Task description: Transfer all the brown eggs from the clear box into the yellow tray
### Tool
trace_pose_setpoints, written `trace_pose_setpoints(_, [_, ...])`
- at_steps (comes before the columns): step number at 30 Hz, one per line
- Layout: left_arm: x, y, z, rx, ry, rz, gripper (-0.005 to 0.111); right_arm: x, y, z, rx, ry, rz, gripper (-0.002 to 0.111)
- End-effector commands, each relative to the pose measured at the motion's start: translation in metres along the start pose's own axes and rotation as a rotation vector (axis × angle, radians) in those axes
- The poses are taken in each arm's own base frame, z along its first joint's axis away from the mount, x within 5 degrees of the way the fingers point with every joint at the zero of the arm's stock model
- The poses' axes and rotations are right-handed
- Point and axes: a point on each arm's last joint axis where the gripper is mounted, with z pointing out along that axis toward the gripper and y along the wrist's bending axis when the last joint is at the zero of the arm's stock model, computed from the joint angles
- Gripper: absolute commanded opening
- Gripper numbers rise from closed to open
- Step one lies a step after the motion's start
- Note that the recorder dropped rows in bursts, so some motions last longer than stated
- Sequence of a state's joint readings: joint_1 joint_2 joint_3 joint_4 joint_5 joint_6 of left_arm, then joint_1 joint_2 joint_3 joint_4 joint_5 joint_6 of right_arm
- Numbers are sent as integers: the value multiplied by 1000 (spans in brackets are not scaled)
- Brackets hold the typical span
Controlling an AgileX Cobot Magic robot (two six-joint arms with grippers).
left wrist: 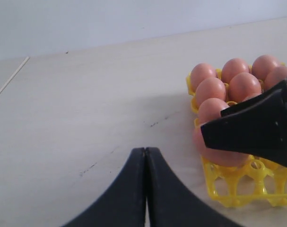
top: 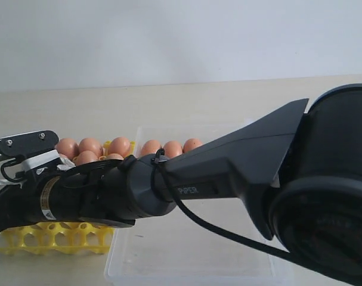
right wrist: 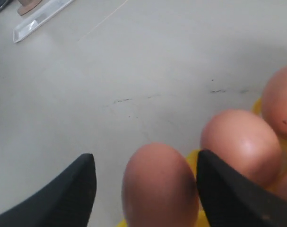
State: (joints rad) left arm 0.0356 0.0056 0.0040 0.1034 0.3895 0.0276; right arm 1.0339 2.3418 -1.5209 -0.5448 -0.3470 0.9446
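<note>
Three brown eggs (top: 172,148) lie along the far wall of the one clear box (top: 157,257), and at least seven more fill the one yellow tray (left wrist: 228,194) toward the counter's (left wrist: 86,94) left edge, where the right claw (right wrist: 145,158) stands spread around one egg (right wrist: 160,189) and the left claw (left wrist: 145,152) is pressed closed, empty.

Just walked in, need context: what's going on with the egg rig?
The right arm reaches across to the yellow tray. The right tool is open around a brown egg at the tray's edge, with one finger clear of the shell. Other eggs already sit in the tray. Three eggs show in the clear box, though the arm hides part of it. The left tool is shut, over the table beside the tray.
</note>
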Motion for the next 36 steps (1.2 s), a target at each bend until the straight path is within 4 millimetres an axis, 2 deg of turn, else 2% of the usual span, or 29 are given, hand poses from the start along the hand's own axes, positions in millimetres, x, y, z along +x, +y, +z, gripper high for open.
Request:
trace_pose_setpoints(1, [-2,0,-1,7,-20,-5,0,-8,-5,-2,39,-2,2,64])
trace_pose_setpoints(7, [-2,0,-1,7,-20,-8,0,-45,3,-33,188,48,-200,63])
trace_pose_setpoints(11, [-2,0,-1,7,-20,-8,0,-64,8,-57,293,118,-333,57])
trace_pose_setpoints(14, [-2,0,-1,7,-20,-8,0,-68,8,-70,346,215,-403,40])
trace_pose_setpoints(17, [-2,0,-1,7,-20,-5,0,-68,7,-82,361,325,-440,16])
trace_pose_setpoints(20, [-2,0,-1,7,-20,-5,0,-70,-7,-95,432,431,-401,0])
trace_pose_setpoints(24, [-2,0,-1,7,-20,-7,0,-76,-36,-117,582,548,-342,0])
trace_pose_setpoints(28, [-2,0,-1,7,-20,-7,0,-86,-62,-135,782,530,-250,0])
trace_pose_setpoints(30, [-2,0,-1,7,-20,-5,0,-88,-73,-140,813,538,-212,0])
trace_pose_setpoints(33, [-2,0,-1,7,-20,-5,0,-91,-92,-150,831,557,-135,9])
trace_pose_setpoints(36, [-2,0,-1,7,-20,-5,0,-96,-113,-162,859,550,-52,23])
